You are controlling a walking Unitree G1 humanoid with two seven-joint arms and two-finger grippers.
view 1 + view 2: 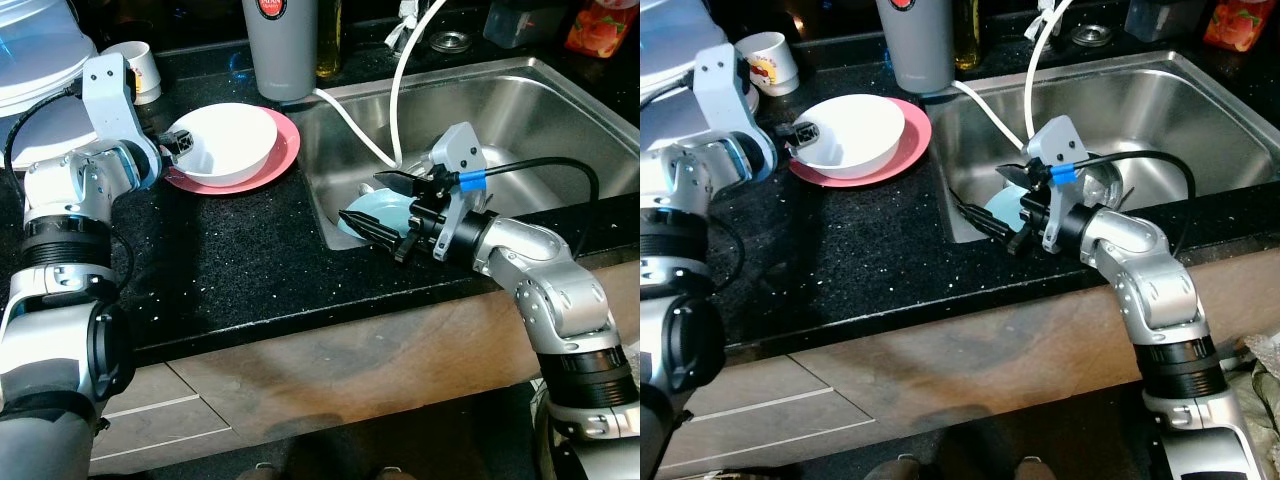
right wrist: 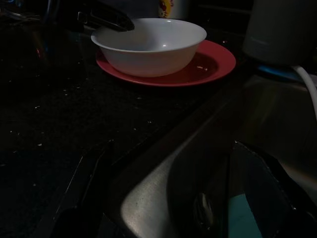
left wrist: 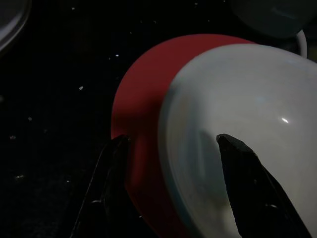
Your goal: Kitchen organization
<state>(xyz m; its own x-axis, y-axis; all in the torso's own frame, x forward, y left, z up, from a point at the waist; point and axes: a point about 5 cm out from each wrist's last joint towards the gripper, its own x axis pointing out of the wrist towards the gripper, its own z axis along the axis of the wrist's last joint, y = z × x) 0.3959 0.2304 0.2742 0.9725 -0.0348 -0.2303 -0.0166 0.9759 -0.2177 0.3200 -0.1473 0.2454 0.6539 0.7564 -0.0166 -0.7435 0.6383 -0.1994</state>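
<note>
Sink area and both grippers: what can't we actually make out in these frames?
- Light blue dish in the sink: the right gripper hides most of it in the eye views; contact unclear.
- Left gripper at the white bowl on the red plate: left wrist view is dark; rim contact unclear.
- Grey tumbler: cut off at the top edge.

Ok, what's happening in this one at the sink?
The left gripper, fingers open, straddles the rim of the white bowl sitting on the red plate on the black speckled counter. The right gripper, also open, is held still above the near edge of the steel sink, over a light blue dish.
</note>
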